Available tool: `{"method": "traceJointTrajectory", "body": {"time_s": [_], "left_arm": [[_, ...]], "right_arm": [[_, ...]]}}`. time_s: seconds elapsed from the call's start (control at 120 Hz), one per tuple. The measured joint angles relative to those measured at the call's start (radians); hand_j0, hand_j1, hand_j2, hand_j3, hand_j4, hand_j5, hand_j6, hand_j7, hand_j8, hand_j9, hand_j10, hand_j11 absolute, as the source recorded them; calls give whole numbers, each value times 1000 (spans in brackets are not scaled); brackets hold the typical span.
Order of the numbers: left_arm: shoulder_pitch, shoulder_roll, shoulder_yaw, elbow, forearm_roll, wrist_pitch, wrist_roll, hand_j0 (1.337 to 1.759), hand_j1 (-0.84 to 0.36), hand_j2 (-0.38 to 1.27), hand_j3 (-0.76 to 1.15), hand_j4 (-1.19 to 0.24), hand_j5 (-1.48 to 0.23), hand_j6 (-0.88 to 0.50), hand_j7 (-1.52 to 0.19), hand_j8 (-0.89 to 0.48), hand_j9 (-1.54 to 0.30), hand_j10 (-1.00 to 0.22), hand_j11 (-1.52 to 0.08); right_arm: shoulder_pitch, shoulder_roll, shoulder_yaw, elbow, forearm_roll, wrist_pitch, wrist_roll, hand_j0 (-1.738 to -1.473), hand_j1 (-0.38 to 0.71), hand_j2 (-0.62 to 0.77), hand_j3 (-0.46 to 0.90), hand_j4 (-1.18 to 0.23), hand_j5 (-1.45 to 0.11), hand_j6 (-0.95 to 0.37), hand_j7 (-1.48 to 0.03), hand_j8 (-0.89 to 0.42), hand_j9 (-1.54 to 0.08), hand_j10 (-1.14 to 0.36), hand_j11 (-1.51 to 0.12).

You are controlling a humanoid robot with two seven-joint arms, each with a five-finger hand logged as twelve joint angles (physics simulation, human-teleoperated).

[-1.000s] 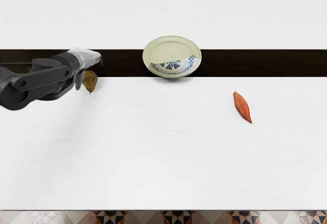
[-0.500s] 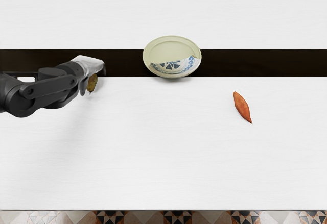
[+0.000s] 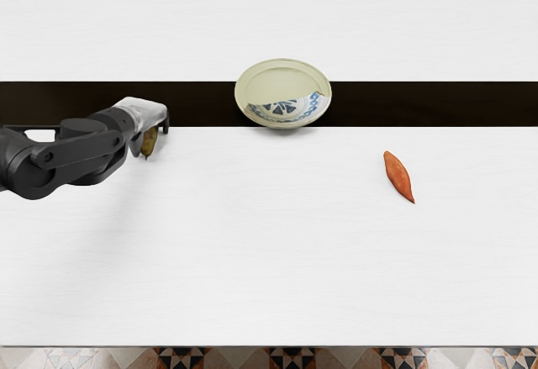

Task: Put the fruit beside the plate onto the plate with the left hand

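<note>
My left hand [image 3: 145, 120] at the far left of the white surface [image 3: 269, 251], set over a brownish pear [image 3: 150, 141] peeking out beneath it, whether it has clamped on I cannot tell, cream plate [image 3: 277, 79] well apart to the right, orange sweet potato [image 3: 399, 176] farther right

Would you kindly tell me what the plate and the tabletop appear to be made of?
The plate looks like glazed ceramic: smooth cream surface with a blue painted pattern. The tabletop seems white-painted or laminated wood, matte, with faint grain-like streaks; the render leaves that open.
</note>
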Motion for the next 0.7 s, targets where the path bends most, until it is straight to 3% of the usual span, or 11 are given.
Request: {"method": "traceJointTrajectory", "body": {"time_s": [0.233,0.7], "left_arm": [[-9,-1,12,0,-4,-5,1,1656,-270,204,0,-421,-688,-421,-664,-369,-742,-563,-742],[-71,9,5,-10,-69,-61,2,1658,-269,427,0,-574,-772,-529,-762,-500,-776,-588,-778]], "right_arm": [[0,0,0,0,0,-1,0,-1658,-314,-6,0,-29,-38,-29,-38,-29,-38,-29,-38],[0,0,0,0,-1,-1,0,-1658,-314,-6,0,-29,-38,-29,-38,-29,-38,-29,-38]]}}
